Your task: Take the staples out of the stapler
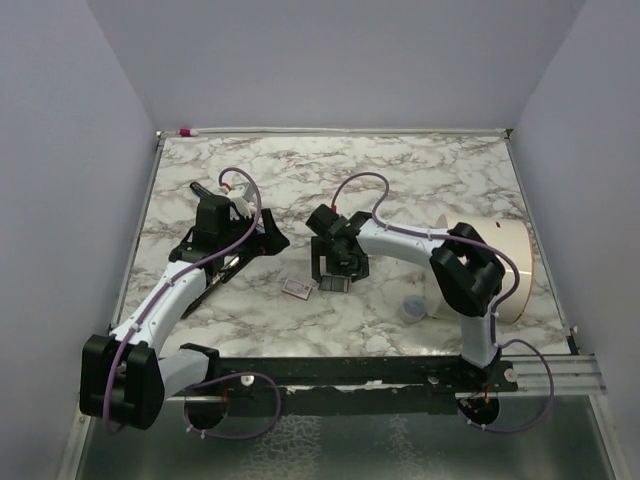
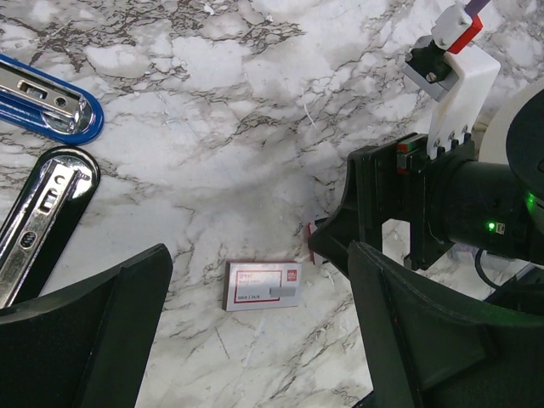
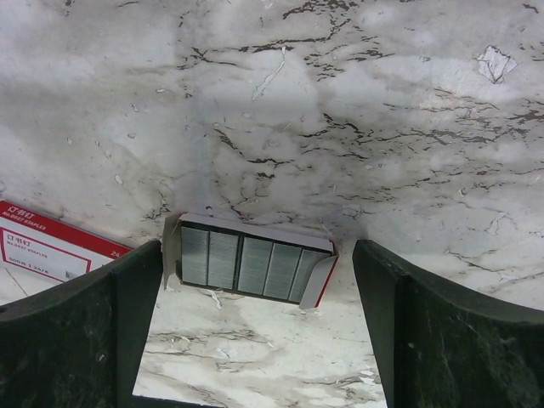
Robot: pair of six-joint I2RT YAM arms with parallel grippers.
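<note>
1 black stapler [image 2: 41,217], diagonal in left wrist view, rounded end upper-right

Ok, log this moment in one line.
left gripper: open, above white-red staple box | right gripper: open, tray of staples between fingers | black stapler, blue stapler: on table, untouched

Marble table [image 1: 400,170]: tray [image 3: 255,229] of staples [image 3: 242,262], white-red box [image 2: 263,286], black stapler [image 2: 38,225]

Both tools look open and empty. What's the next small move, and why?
Probably slide the left tool sideways toward the black stapler. It lies with its silvery rail facing up, outside the tool's spread fingers, untouched. The right tool hovers open over the staple tray, holding nothing.
</note>
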